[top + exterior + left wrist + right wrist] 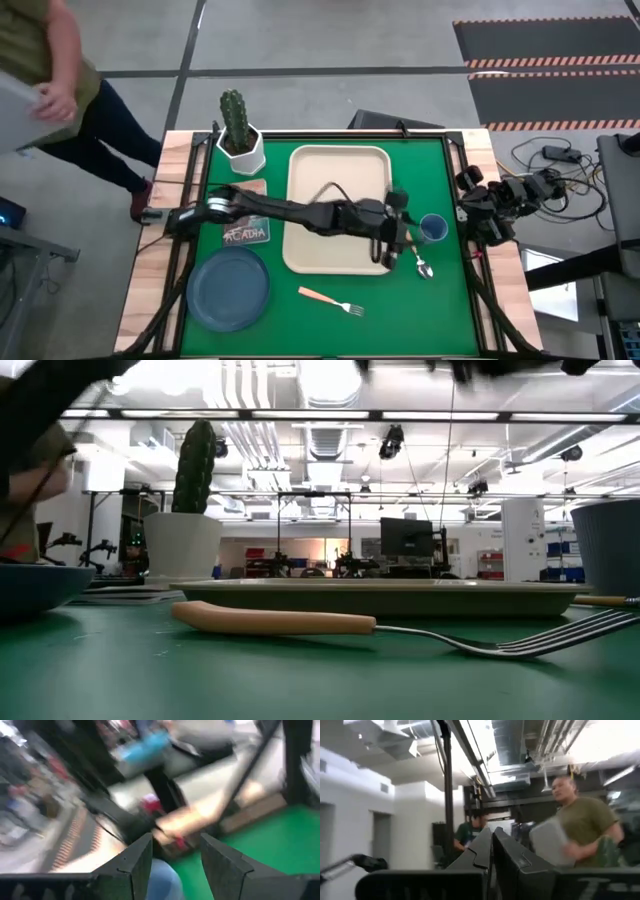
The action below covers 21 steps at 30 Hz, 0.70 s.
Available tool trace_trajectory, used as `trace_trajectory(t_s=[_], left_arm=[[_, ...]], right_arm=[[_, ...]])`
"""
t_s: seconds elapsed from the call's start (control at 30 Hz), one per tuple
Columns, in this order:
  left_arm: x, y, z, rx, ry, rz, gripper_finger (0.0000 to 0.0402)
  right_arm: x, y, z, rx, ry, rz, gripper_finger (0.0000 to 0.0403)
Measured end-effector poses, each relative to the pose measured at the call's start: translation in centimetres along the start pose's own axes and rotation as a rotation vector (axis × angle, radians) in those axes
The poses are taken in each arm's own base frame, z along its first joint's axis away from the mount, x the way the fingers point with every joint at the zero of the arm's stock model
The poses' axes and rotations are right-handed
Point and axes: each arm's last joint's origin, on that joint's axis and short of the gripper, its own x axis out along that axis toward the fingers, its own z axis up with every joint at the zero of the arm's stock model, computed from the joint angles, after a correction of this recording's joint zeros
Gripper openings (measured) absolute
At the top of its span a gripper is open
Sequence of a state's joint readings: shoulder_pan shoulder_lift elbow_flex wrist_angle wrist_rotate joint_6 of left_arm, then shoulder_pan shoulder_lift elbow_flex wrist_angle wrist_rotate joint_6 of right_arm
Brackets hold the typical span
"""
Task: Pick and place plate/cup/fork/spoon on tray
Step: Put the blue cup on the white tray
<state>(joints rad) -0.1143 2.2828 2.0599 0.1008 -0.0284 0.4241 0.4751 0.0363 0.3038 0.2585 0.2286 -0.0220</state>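
From above, the left arm stretched right across the beige tray (338, 160), its left gripper (408, 238) hanging at the tray's near right corner, just beside the blue cup (433, 229) and the spoon (421, 264); I judged it had gone there for the cup. The plate (229, 288) and the fork (331, 301) lay on the green mat, well apart from that gripper, and nothing was on the tray yet. The right gripper (478, 205) waited folded at the table's right edge.

From table height, the fork (400, 628) lay in front of the tray (390, 598), with the cup (607, 545) at the right edge.

Through the left wrist camera, the fingers (134, 862) stood spread with nothing between them, and the cup's rim (162, 880) showed just ahead of them.

Through the right wrist camera, the fingers (512, 857) were pressed together, empty, aimed at the room, where a person carried a pale tray.
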Motion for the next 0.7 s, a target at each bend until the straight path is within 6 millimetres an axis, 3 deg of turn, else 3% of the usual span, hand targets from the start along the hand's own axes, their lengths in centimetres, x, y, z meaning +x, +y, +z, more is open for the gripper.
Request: trace_trajectory(t_s=[0.1,0.27,0.43,0.6,0.7], left_arm=[[-1.4,0.1,1.5,0.006,0.071,-0.004,0.0146],[-1.8,-1.8,0.7,0.020,0.190,-0.079,0.0146],[-3.4,-1.2,4.2,0.017,0.095,-0.047,0.0146],[-3.3,-2.8,3.3,0.012,0.173,-0.095,0.0146],[-3.5,-2.7,3.9,-0.002,0.147,-0.081,0.0146]], right_arm=[[0.1,0.0,0.2,0.149,0.118,-0.018,0.0009],[1.2,0.1,1.2,0.326,0.317,-0.097,0.0009],[2.7,0.4,1.6,0.432,0.586,-0.234,0.0009],[3.7,0.7,1.1,0.513,0.919,-0.449,0.0009],[4.1,0.8,0.6,0.506,1.141,-0.620,0.0009]])
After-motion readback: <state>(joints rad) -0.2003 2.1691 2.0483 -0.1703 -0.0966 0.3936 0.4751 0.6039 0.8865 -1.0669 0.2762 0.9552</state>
